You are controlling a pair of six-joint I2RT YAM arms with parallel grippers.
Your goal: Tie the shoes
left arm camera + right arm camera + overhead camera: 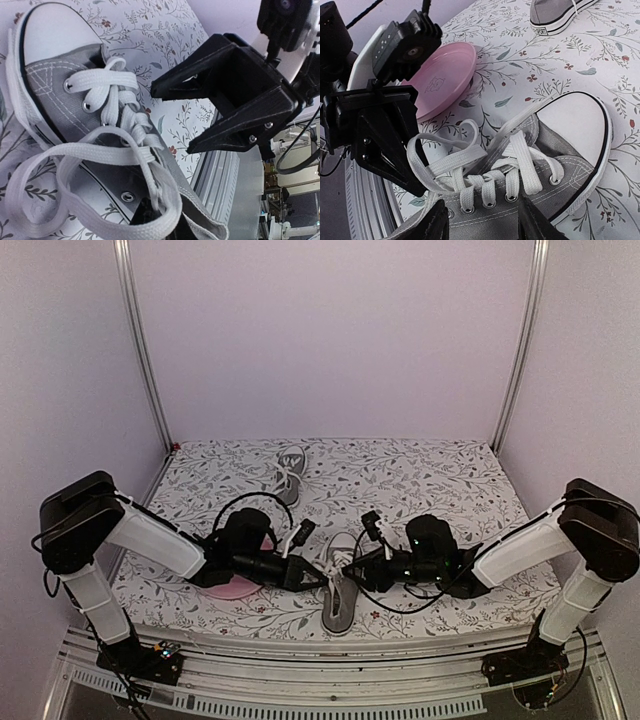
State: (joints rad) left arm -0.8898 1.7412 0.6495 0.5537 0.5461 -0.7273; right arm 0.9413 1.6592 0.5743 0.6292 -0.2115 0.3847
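Observation:
One grey shoe (pixel 340 608) with a white toe cap lies near the front edge between my grippers, toe pointing away; it also shows in the left wrist view (pixel 60 95) and the right wrist view (pixel 570 135). Its white laces (pixel 445 162) form loose loops (pixel 75 155) over the tongue. My left gripper (pixel 308 575) (pixel 147 214) looks shut on a lace strand at the shoe's opening; its tip shows in the right wrist view (pixel 412 182). My right gripper (pixel 353 575) (pixel 485 217) is open, jaws straddling the shoe's side (pixel 170 121). The second shoe (pixel 290 475) (pixel 555 12) lies farther back.
A round pink plate (pixel 232 588) (pixel 445 65) lies under the left arm, just left of the near shoe. The metal rail of the table's front edge (pixel 225 185) (pixel 350 652) runs close beside the shoe. Lilac walls enclose the floral mat (pixel 430 480).

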